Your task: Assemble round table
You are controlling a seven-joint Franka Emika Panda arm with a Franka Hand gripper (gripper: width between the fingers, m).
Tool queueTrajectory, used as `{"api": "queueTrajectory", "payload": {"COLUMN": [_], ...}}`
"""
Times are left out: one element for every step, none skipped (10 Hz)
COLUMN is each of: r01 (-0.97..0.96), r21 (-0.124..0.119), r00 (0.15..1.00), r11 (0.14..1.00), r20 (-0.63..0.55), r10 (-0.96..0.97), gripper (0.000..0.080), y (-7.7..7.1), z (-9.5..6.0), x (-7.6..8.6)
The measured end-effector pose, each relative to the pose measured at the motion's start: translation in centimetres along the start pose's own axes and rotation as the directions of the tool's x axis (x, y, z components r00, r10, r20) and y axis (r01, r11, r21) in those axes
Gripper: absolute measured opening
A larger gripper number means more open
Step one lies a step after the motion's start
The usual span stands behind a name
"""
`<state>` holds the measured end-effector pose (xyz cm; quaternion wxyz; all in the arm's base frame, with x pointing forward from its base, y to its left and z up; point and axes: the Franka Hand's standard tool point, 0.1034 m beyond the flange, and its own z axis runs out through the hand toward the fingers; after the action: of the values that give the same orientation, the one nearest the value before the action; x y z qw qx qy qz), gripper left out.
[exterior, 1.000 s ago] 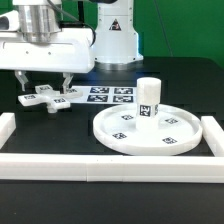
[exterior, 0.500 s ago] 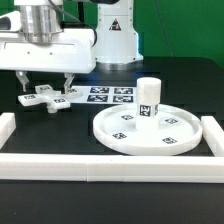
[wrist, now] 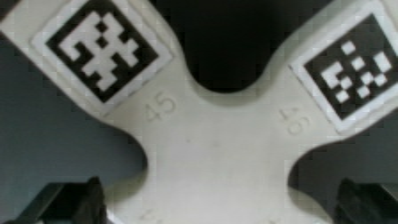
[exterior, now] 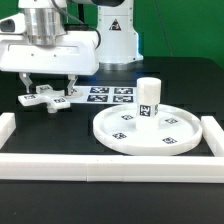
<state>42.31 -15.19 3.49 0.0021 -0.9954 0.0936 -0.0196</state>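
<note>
The cross-shaped base point(exterior: 45, 99) rests on the black table at the exterior view's left. My gripper point(exterior: 45, 84) hangs right over it, open, with one finger on each side of the base. In the wrist view the base point(wrist: 214, 130) fills the picture, two tagged arms spreading away, and my gripper point(wrist: 217, 205) shows dark fingertips point(wrist: 71, 203) apart from the base's sides. The large round rimmed disc point(exterior: 150, 130) lies at the right. The short cylindrical leg point(exterior: 149, 97) stands upright on the disc near its centre.
The marker board point(exterior: 112, 95) lies flat just right of the base. White border rails run along the front point(exterior: 110, 168), the left point(exterior: 5, 125) and the right point(exterior: 213, 135). The robot's base point(exterior: 115, 35) stands at the back.
My gripper has come down slightly toward the cross-shaped base and shifted a little to the exterior view's right. The parts have not moved.
</note>
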Motion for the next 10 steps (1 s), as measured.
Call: {"api": "queueTrajectory", "payload": {"r01": [0.0, 0.0, 0.0, 0.0, 0.002, 0.003, 0.004, 0.002, 0.001, 0.001], "r21": [-0.001, 0.0, 0.0, 0.0, 0.0, 0.0, -0.001, -0.001, -0.001, -0.001], "r00": [1.0, 1.0, 1.0, 1.0, 1.0, 1.0, 1.0, 1.0, 1.0, 1.0], "r11": [1.0, 1.0, 1.0, 1.0, 1.0, 1.0, 1.0, 1.0, 1.0, 1.0], "r20": [0.004, 0.005, 0.003, 0.001, -0.002, -0.004, -0.005, 0.003, 0.003, 0.003], "r10": [0.0, 0.0, 0.0, 0.0, -0.002, -0.003, -0.004, -0.002, -0.001, -0.001], "gripper": [0.0649, 0.0649, 0.0649, 0.0649, 0.0649, 0.0649, 0.0649, 0.0649, 0.0649, 0.0649], "y": [0.03, 0.03, 0.0, -0.07, -0.13, -0.15, -0.13, -0.1, -0.17, -0.16], "z": [0.17, 0.22, 0.15, 0.1, 0.03, -0.01, -0.02, 0.21, 0.19, 0.2], "x": [-0.13, -0.15, 0.05, 0.2, 0.38, 0.49, 0.46, -0.06, 0.0, 0.0]}}
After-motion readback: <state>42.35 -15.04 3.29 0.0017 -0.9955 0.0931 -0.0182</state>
